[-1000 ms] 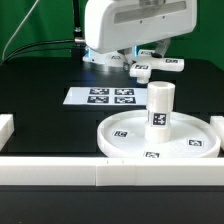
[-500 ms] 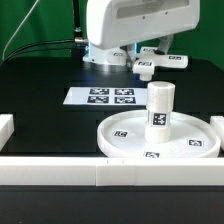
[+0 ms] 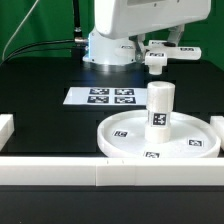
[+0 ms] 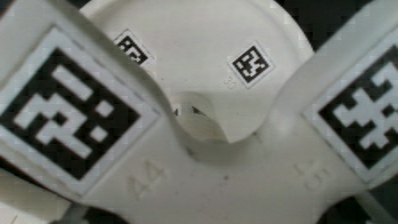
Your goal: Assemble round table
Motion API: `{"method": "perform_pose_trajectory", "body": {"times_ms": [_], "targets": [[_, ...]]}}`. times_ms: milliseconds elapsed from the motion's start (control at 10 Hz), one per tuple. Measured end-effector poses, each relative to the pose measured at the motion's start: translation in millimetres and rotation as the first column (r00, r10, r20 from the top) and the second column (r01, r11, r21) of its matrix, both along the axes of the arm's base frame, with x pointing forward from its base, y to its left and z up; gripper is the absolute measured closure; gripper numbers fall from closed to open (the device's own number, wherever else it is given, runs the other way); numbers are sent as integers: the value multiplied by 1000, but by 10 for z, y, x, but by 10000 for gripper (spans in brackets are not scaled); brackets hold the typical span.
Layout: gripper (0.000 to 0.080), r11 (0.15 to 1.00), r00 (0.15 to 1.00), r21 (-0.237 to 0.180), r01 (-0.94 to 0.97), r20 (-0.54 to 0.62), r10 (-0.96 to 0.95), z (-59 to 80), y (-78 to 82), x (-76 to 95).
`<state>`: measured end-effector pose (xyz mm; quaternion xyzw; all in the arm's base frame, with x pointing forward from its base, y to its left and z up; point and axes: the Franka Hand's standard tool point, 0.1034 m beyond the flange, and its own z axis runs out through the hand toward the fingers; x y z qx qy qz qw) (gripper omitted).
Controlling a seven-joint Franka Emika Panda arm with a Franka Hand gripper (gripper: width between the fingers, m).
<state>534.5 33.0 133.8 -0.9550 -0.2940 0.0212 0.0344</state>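
The cross-shaped piece (image 3: 174,54) hangs clamped in the gripper (image 3: 157,50), arms level. The short thick cylinder (image 3: 160,108) stands well below the gripper, offset toward the camera, long axis vertical, on the round disc (image 3: 106,141). Mating likely requires alignment above it, then descent.

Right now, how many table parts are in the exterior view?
3: disc by the front rail; cylinder upright on its middle; cross piece up in the jaws, behind. None looks hidden.
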Motion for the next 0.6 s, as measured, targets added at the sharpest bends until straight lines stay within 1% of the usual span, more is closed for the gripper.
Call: {"method": "perform_pose_trajectory", "body": {"times_ms": [100, 300, 400, 600], "targets": [[348, 1000, 1000, 0, -1, -1, 1, -5, 1, 2], [348, 999, 999, -5, -43, 12, 43, -22, 64, 150], [348, 999, 999, -4, -44, 12, 44, -48, 79, 195], [348, 999, 999, -3, -44, 4, 44, -120, 82, 187]]}}
